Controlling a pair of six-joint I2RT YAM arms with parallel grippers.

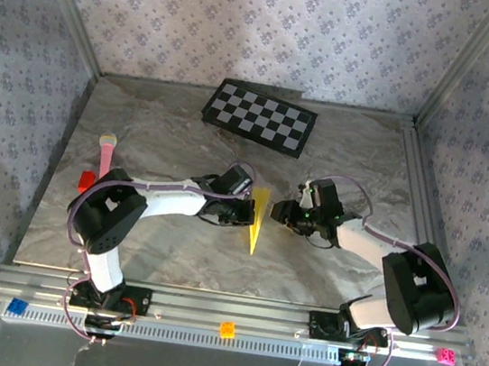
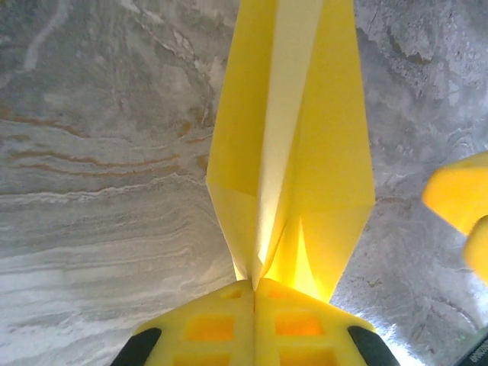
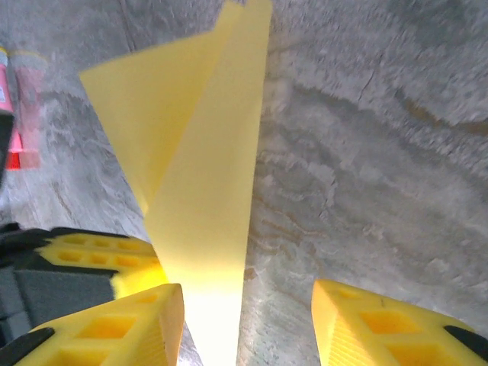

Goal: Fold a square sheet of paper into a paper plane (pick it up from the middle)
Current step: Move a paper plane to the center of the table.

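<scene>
The square sheet of paper is folded into a narrow, pointed yellow paper plane (image 1: pixel 258 218) that stands on edge over the marble table between the two arms. My left gripper (image 1: pixel 244 210) is shut on its centre crease. In the left wrist view the pads (image 2: pixel 229 320) meet around the fold and the paper plane (image 2: pixel 293 152) flares away from them. My right gripper (image 1: pixel 279 211) is open just right of it. In the right wrist view the paper plane (image 3: pixel 206 175) runs past the left finger (image 3: pixel 137 320) of my right gripper (image 3: pixel 245 293), untouched by the right finger.
A black-and-white checkerboard (image 1: pixel 259 117) lies at the back. A pink stick (image 1: pixel 105 152) and a red block (image 1: pixel 86 181) sit at the left. Small blue (image 1: pixel 18 306), orange (image 1: pixel 227 329) and pink (image 1: pixel 445 357) blocks rest on the front rail.
</scene>
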